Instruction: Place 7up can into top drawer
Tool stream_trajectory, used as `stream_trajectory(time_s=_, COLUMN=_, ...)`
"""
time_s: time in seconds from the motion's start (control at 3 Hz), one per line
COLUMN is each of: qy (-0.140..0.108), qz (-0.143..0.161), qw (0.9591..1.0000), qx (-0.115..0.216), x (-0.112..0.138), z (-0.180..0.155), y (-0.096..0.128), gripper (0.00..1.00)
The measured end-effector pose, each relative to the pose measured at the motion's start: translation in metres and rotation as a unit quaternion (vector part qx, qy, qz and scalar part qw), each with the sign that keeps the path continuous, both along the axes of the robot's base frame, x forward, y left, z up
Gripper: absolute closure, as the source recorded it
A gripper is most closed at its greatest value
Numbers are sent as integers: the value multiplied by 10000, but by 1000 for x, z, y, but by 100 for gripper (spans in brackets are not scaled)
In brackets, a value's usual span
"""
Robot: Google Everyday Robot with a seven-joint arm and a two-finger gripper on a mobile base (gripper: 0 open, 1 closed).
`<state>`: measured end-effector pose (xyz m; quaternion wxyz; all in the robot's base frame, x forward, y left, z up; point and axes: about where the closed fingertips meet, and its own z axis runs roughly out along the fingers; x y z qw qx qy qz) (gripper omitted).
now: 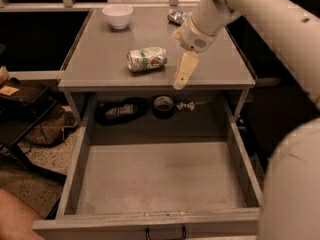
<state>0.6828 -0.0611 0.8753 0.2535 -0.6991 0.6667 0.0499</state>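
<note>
The gripper (179,83) (empty, open) hangs just right of the 7up can (146,59), not touching.

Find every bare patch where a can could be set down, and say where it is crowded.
The top drawer is bare except for the things at its back. The tabletop is free in front of the bowl, beside the 7up can, and past the gripper hanging near its front edge. Crowded: the back corner around the silver can.
</note>
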Motion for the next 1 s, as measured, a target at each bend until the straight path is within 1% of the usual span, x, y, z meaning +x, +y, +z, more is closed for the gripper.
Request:
stream_trajectory(time_s=0.33, qy=-179, qz=456, qw=9987, qx=-144, x=40, z=12, y=44, gripper=0)
stream_trajectory(time_s=0.67, qy=-369, qz=801, qw=9959, qx=-213, x=65, z=28, y=80, gripper=0)
stream_trajectory(time_s=1.0, qy=-389, qz=1011, qw=9937, qx=-300, x=78, z=31, y=103, gripper=0)
